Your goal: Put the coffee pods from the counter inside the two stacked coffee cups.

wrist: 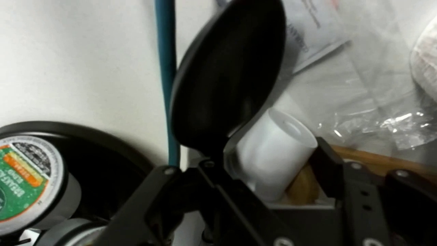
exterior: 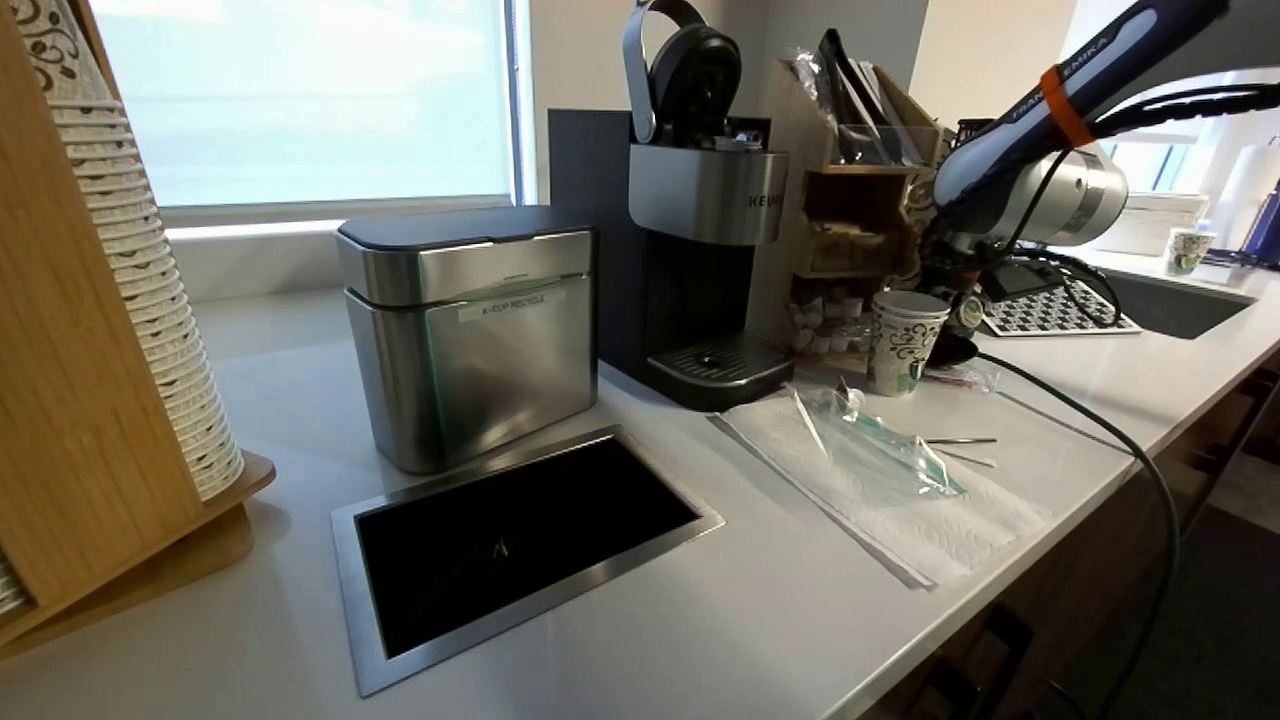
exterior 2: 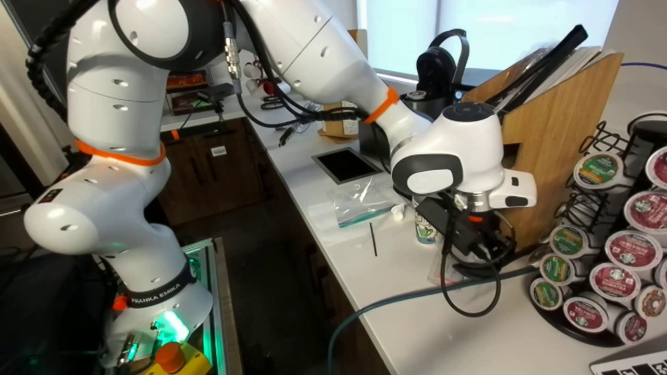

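– Is that white pod (wrist: 276,153) gripped?

– Can't tell. The jaws of the tool (wrist: 266,157) stand apart with it between them, right of a black spoon (wrist: 228,75) in the wrist view.

– How will it handle?

– Light, stiff, slippery, I'd guess. Pinch its sides, spare the lid. The stacked paper cups (exterior: 905,345) on the bench (exterior: 760,620), right of the coffee machine (exterior: 700,195), could crush.

– Any writing?

– "Breakfast Blend" on a green-topped pod (wrist: 25,181) at left, "K-CUP RECYCLE" on the bin (exterior: 510,360), "Sumatra" on red-topped pods (exterior 2: 615,281).
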